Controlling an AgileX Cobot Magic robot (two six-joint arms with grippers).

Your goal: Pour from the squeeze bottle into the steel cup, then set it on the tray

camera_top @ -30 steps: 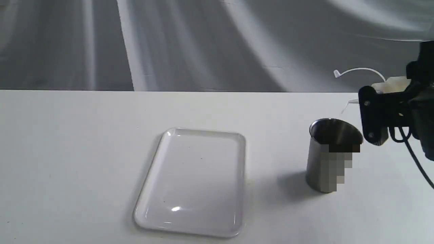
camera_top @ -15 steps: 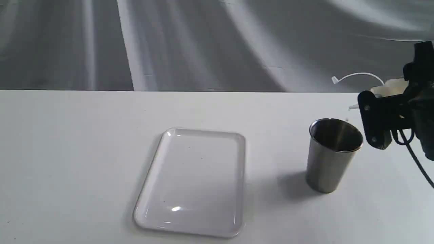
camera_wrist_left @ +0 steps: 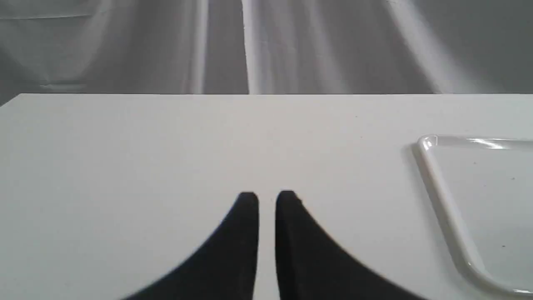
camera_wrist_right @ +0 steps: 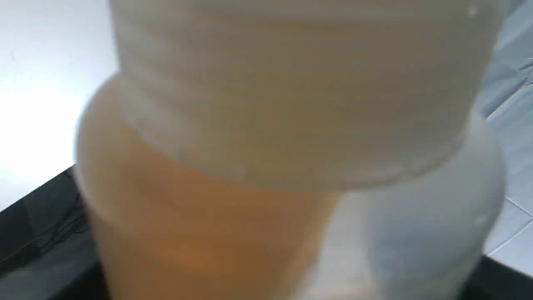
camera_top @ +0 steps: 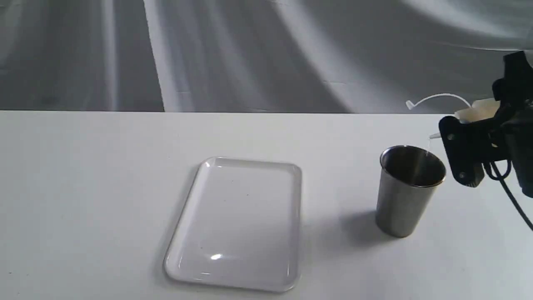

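The steel cup (camera_top: pixel 409 189) stands upright on the table at the right. Beside and just above its rim, my right gripper (camera_top: pixel 454 139) is shut on the squeeze bottle (camera_top: pixel 479 109), which lies tipped sideways with its nozzle (camera_top: pixel 434 136) over the cup's right rim. A thin stream falls from the nozzle into the cup. The cap strap (camera_top: pixel 437 97) arcs above. In the right wrist view the bottle (camera_wrist_right: pixel 291 104) fills the picture, amber liquid (camera_wrist_right: pixel 183 216) pooled inside. The white tray (camera_top: pixel 237 223) lies bare at the centre. My left gripper (camera_wrist_left: pixel 266 204) hovers shut over bare table, left of the tray's rim (camera_wrist_left: pixel 441 196).
The white table (camera_top: pixel 83 187) ends at a grey draped backdrop (camera_top: pixel 250 54). A black cable (camera_top: pixel 510 193) hangs from the right arm near the cup. The left arm does not show in the exterior view.
The right gripper has tipped the bottle further, bringing the nozzle down to the cup's rim. A thin stream now shows. Cup and tray have not moved.
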